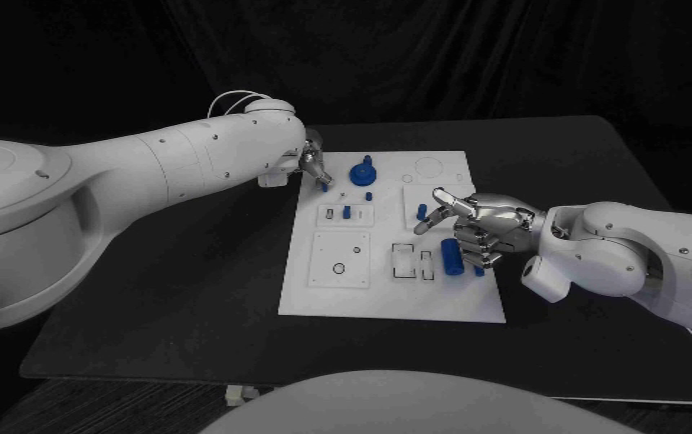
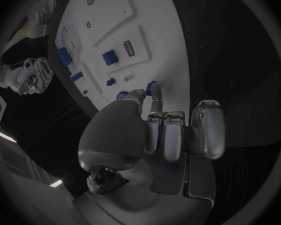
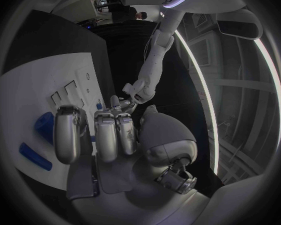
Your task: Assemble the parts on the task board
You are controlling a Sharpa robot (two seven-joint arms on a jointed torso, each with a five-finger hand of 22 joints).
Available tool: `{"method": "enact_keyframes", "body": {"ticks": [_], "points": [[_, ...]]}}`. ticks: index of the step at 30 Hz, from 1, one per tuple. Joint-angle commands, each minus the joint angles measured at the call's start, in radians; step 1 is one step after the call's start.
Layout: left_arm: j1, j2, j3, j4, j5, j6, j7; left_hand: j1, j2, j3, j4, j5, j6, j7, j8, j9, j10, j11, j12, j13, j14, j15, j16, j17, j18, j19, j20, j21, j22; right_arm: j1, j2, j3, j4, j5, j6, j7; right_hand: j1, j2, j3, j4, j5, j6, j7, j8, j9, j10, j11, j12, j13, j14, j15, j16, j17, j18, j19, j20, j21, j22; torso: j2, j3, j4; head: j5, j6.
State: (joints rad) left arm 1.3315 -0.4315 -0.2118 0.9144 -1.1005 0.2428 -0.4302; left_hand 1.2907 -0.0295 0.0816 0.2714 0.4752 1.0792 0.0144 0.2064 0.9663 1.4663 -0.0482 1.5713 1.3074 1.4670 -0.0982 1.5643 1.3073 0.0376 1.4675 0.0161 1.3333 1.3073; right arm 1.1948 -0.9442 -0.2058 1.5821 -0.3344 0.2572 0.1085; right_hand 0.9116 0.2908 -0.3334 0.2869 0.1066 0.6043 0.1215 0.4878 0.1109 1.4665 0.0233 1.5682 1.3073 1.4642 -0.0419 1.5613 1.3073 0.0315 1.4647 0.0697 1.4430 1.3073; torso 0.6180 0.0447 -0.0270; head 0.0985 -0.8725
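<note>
So we're looking at the task board [image 1: 378, 294] lying flat in the middle of the black table [image 1: 188, 284], and by our read the job is somewhere in the middle, not near the end. A few small blue parts already stand in the upper half of the board: a round knob-like one [image 1: 364, 171] near the far edge and a couple of little pegs [image 1: 346, 212] just below it. Over on the right side of the board a longer blue part [image 1: 453, 257] lies loose beside the rectangular slots [image 1: 405, 260] — those slots look unfilled to us, so that's what's left (plus a round recess or two near the far right corner).

The left hand [image 1: 309, 168] hovers at the board's far left corner, fingers mostly curled in with one poking toward a small blue part; whether it's pinching anything, we honestly can't tell. The right hand [image 1: 476, 226] sits over the board's right edge, fingers bunched in a curl right next to the loose part — we can't say it's actually gripping it either.
</note>
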Motion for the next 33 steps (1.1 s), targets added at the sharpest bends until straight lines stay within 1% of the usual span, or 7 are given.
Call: {"method": "enact_keyframes", "body": {"ticks": [1,3,6,8,10,16,33], "points": [[-0.002,0.001,0.001,0.002,0.002,0.005,0.009,0.016,-0.005,0.019,-0.001,-0.001,0.001,-0.002,0.006,0.002,0.104,-0.008,0.0,0.263,0.104,-0.004,0.007,0.264,0.01,0.036,-0.006,-0.006,0.201,-0.002,-0.001,0.0,0.003,-0.001,0.01,-0.013,-0.008,0.001,0.005,0.0,-0.002,-0.004,0.003,0.005,-0.001,0.104,0.006,0.003,0.263,0.096,0.008,-0.003,0.231,0.009,0.015,0.007,-0.003,0.202,0.0,0.0001,0.0001,0.001,0.0],[-0.002,0.0,0.001,0.002,0.002,0.003,0.009,0.026,-0.014,0.04,-0.006,0.007,-0.001,-0.003,0.007,0.004,0.104,-0.009,0.0,0.263,0.104,-0.005,0.007,0.264,0.01,0.036,-0.007,-0.006,0.201,-0.002,-0.001,0.0,0.003,-0.001,0.01,-0.014,-0.009,0.001,0.006,0.0,-0.002,-0.005,0.003,0.005,-0.001,0.104,0.006,0.003,0.263,0.096,0.008,-0.004,0.231,0.009,0.014,0.008,-0.005,0.201,0.0,0.0,-0.0001,0.001,0.0],[-0.002,-0.001,0.001,0.003,0.002,0.001,0.01,0.036,-0.027,0.074,-0.013,0.0,-0.002,-0.004,0.008,0.007,0.104,-0.01,0.0,0.263,0.104,-0.006,0.007,0.264,0.009,0.037,-0.008,-0.006,0.201,-0.002,-0.001,0.0,0.002,-0.001,0.01,-0.014,-0.009,0.001,0.006,0.0,-0.002,-0.005,0.003,0.005,-0.001,0.104,0.006,0.003,0.263,0.095,0.008,-0.004,0.229,0.01,0.013,0.008,-0.006,0.201,0.0,0.0,0.0,0.001,0.0],[-0.002,-0.002,0.001,0.005,0.002,-0.001,0.01,0.052,-0.046,0.12,-0.03,0.001,-0.004,-0.005,0.01,0.011,0.104,-0.011,0.0,0.263,0.104,-0.008,0.007,0.264,0.01,0.037,-0.009,-0.007,0.201,-0.002,-0.001,0.0,0.002,-0.001,0.009,-0.014,-0.009,0.001,0.006,0.0,-0.002,-0.005,0.003,0.005,-0.001,0.104,0.006,0.003,0.263,0.095,0.008,-0.004,0.229,0.01,0.013,0.008,-0.006,0.201,0.0,-0.0001,-0.0002,0.002,0.0],[-0.002,-0.003,0.001,0.007,0.002,-0.002,0.011,0.056,-0.056,0.143,-0.038,-0.004,-0.004,-0.005,0.011,0.013,0.104,-0.011,0.0,0.263,0.104,-0.008,0.007,0.264,0.01,0.037,-0.01,-0.007,0.201,-0.002,-0.001,0.0,0.002,-0.001,0.009,-0.014,-0.009,0.001,0.006,0.001,-0.002,-0.005,0.003,0.005,-0.002,0.104,0.006,0.003,0.263,0.094,0.008,-0.005,0.226,0.01,0.011,0.008,-0.009,0.199,0.0,0.0001,0.0,0.002,0.0],[-0.002,-0.006,0.001,0.012,0.002,-0.004,0.012,0.064,-0.078,0.206,-0.062,0.003,-0.007,-0.004,0.015,0.02,0.104,-0.011,0.0,0.263,0.104,-0.008,0.007,0.264,0.01,0.038,-0.011,-0.008,0.201,-0.002,0.0,0.0,0.001,-0.001,0.009,-0.014,-0.009,0.001,0.006,0.001,-0.002,-0.006,0.003,0.005,-0.002,0.104,0.006,0.003,0.263,0.094,0.008,-0.006,0.224,0.011,0.009,0.008,-0.012,0.198,0.0,0.0001,0.0,0.003,0.0],[-0.002,-0.027,0.001,0.034,0.012,-0.039,0.009,0.047,-0.108,0.296,-0.094,0.015,-0.003,-0.001,0.026,0.031,0.104,-0.01,0.0,0.263,0.104,-0.008,0.007,0.264,0.009,0.039,-0.011,-0.008,0.201,-0.002,-0.002,0.0,-0.003,-0.001,0.007,-0.014,-0.011,0.001,0.008,0.0,-0.001,-0.008,0.003,0.004,-0.003,0.104,0.007,0.003,0.263,0.09,0.009,-0.011,0.213,0.015,0.001,0.008,-0.024,0.192,0.0,0.0,0.0001,0.002,0.0]]}}
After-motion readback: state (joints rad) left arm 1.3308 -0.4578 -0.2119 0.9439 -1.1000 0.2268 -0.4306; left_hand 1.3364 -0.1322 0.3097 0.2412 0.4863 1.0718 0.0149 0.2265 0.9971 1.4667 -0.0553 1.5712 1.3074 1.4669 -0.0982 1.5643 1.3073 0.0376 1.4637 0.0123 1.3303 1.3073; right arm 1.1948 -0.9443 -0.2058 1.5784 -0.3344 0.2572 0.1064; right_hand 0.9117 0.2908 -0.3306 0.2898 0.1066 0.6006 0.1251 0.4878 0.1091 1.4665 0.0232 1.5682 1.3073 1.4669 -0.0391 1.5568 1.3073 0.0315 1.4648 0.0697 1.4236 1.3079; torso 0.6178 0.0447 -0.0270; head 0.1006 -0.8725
